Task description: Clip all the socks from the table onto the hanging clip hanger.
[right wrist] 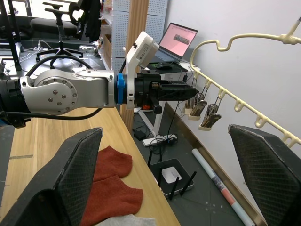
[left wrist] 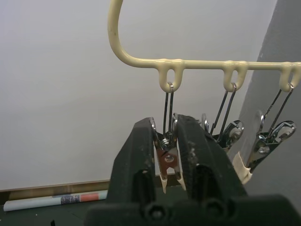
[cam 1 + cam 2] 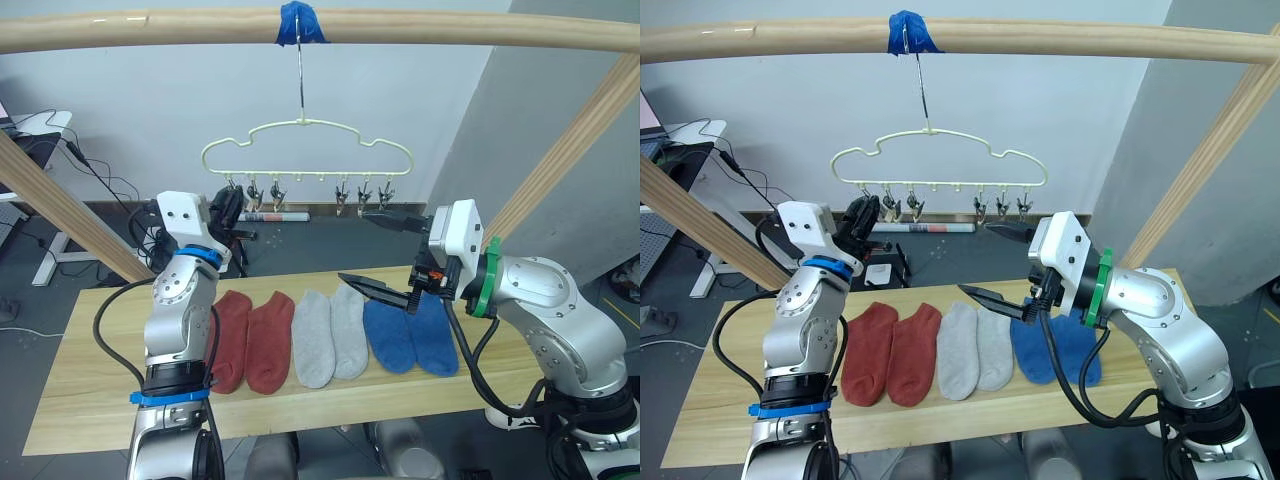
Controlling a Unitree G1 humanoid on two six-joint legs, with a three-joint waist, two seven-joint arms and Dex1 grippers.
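Socks (image 3: 330, 335): six, lying flat in one row on the tabletop (image 3: 80, 385), toes toward the robot. From the robot's left the order is two rust-red (image 3: 252, 340), two light grey (image 3: 331, 333), two blue (image 3: 408, 333); neighbours touch or overlap at the edges. By appearance soft, light and limp; a sock will likely droop from any single hold and slide easily on the wood. The best hold is judged to be the cuff edge, pinched through both layers, leaving a free margin of cuff for the clip.

Clip hanger (image 3: 306, 140): thin pale-yellow wire, hung by its metal hook from a wooden pole (image 3: 150, 30) above and beyond the sock row. Its metal clips (image 3: 343, 196) dangle in a row, all empty. Clips are light and free-swinging, likely to turn away when pushed.

Left pincer (image 2: 165, 155): raised beyond the red socks at the hanger's left end, closed tight around the end clip (image 2: 167, 162), squeezing its sides.

Right pincer (image 3: 385, 258): spread wide and empty, held above the boundary of the grey and blue socks, below the hanger's right end.
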